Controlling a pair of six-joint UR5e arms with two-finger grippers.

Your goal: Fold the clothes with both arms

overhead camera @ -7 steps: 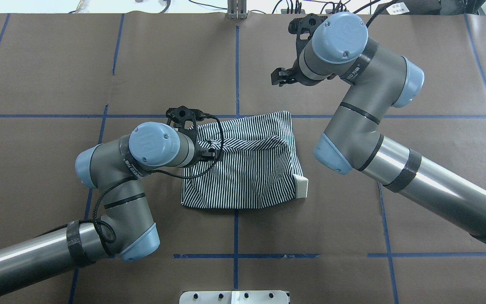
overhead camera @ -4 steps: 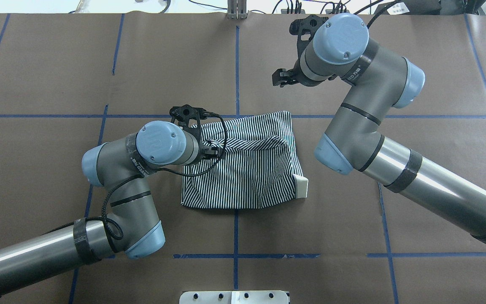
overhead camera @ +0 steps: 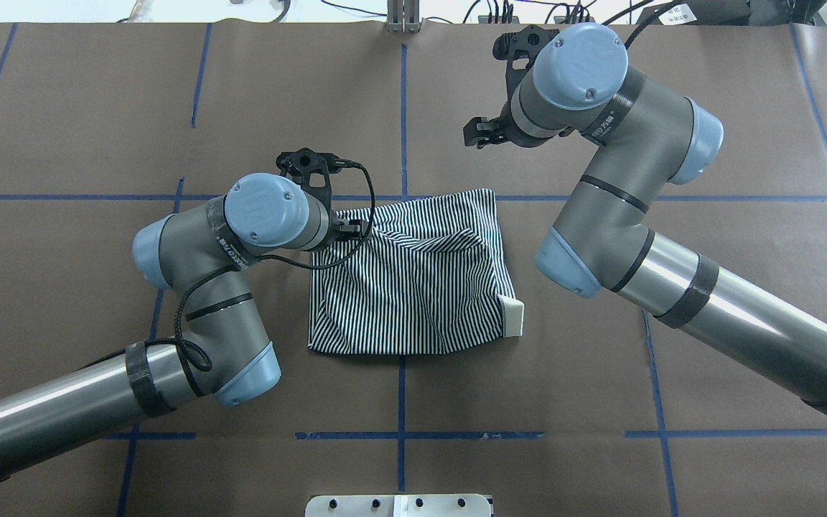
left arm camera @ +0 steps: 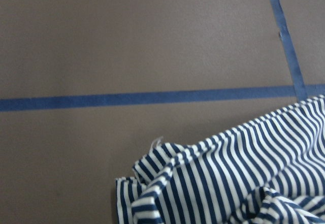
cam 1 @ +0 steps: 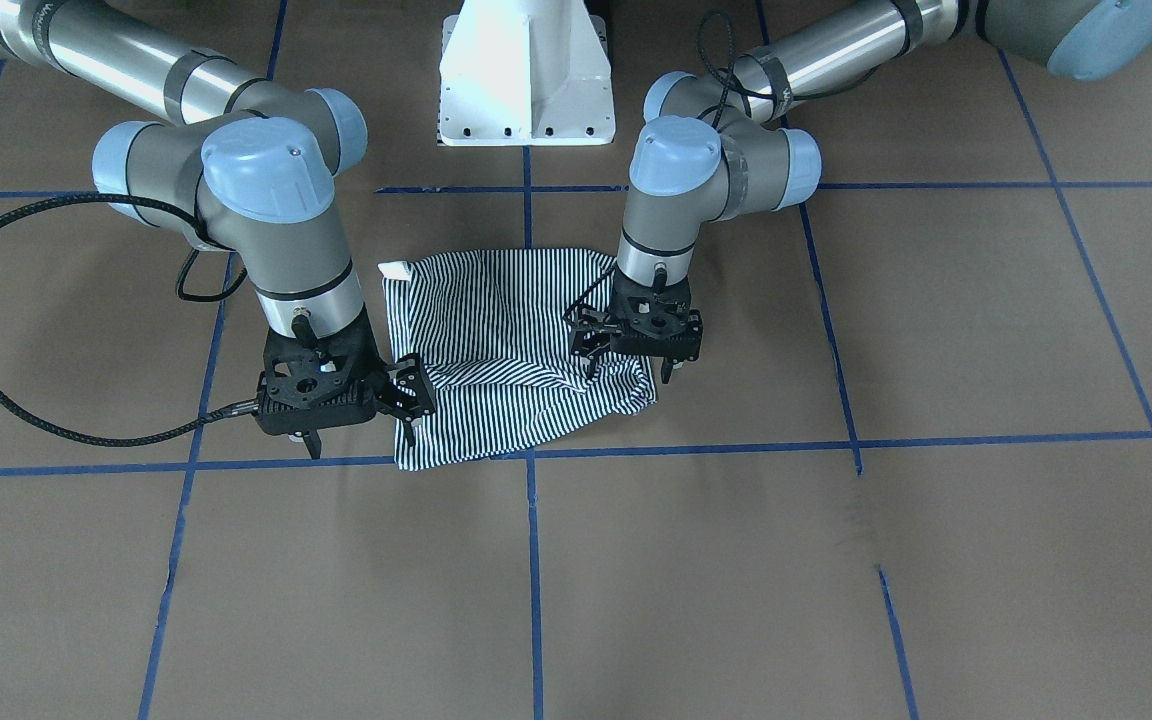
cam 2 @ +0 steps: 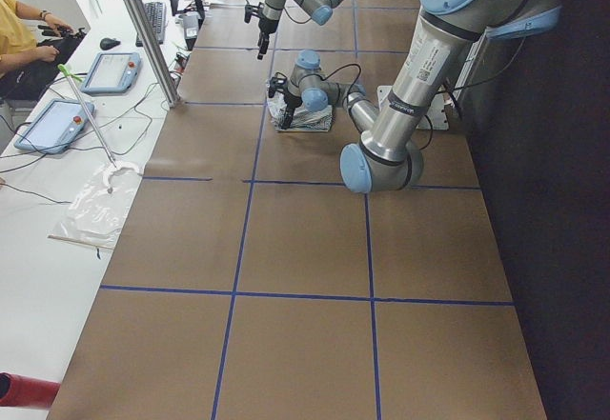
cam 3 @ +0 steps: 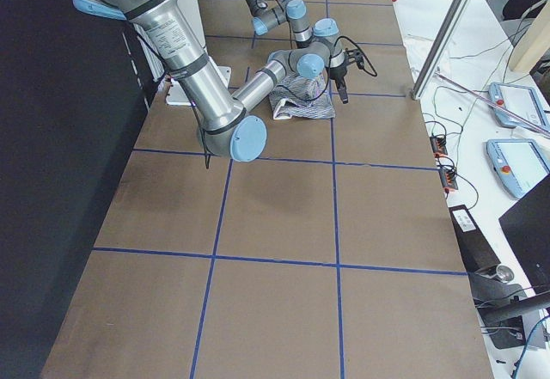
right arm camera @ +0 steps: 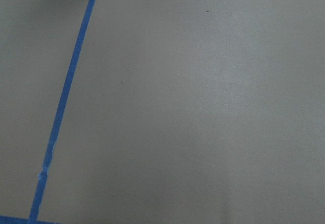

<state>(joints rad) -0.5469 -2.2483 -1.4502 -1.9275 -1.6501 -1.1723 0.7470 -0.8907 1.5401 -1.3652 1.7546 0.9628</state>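
Shirt (overhead camera: 413, 287), collar (overhead camera: 514, 317) toward robot's right

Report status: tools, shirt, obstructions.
Right tool open, empty, high beyond the shirt. Left tool at shirt's far left corner, grip unclear. Shirt folded, rumpled, collar showing at its right edge. No obstruction seen.

The shirt (overhead camera: 413, 280) is crumpled woven cloth; the table (overhead camera: 600, 402) looks matt paper.

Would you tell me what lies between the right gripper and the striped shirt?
Nothing: between the right gripper and the shirt the overhead view shows bare brown table.
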